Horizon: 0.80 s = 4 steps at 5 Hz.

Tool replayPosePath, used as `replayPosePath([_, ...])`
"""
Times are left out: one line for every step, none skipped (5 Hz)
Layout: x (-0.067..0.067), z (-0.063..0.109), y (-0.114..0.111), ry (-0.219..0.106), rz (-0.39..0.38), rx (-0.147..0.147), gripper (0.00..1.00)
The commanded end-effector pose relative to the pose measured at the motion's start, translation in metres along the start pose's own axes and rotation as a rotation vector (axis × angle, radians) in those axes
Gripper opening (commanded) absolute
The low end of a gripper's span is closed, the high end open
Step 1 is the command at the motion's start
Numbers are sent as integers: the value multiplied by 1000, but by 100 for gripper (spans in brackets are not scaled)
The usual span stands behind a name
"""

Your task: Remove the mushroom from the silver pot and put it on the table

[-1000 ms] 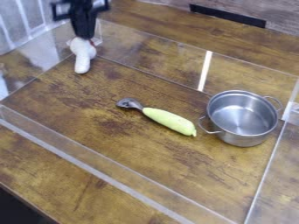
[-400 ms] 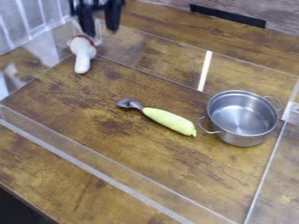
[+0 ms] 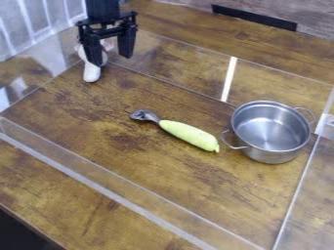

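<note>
The mushroom (image 3: 92, 70), small and whitish, rests on the table (image 3: 144, 166) near the far left corner. My gripper (image 3: 107, 49) hangs over it pointing down, open, with its dark fingers (image 3: 86, 45) spread wide. The mushroom sits at the tip of the left finger and nothing is gripped. The silver pot (image 3: 271, 130) stands at the right with two small handles, and its inside looks empty.
A yellow oblong piece with a grey end (image 3: 183, 130) lies mid-table, left of the pot. Clear acrylic walls (image 3: 229, 78) edge the work area, and one panel stands upright behind the pot.
The gripper was open above the mushroom. It has sunk a little, and the mushroom still rests free on the table.
</note>
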<state>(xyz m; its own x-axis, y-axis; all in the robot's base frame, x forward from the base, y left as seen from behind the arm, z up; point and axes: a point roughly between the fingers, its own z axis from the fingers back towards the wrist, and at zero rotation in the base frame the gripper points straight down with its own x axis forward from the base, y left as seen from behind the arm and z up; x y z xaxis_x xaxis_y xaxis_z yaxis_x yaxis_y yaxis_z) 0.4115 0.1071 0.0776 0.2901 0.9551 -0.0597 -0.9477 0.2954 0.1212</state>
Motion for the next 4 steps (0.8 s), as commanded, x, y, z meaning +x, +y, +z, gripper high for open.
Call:
replayPosePath([11, 38, 9, -64, 73, -83, 100])
replayPosePath([3, 27, 8, -66, 83, -65, 0])
replayPosePath([-8, 26, 6, -67, 86, -59, 0])
replayPosePath([-22, 47, 0, -87, 77, -48, 0])
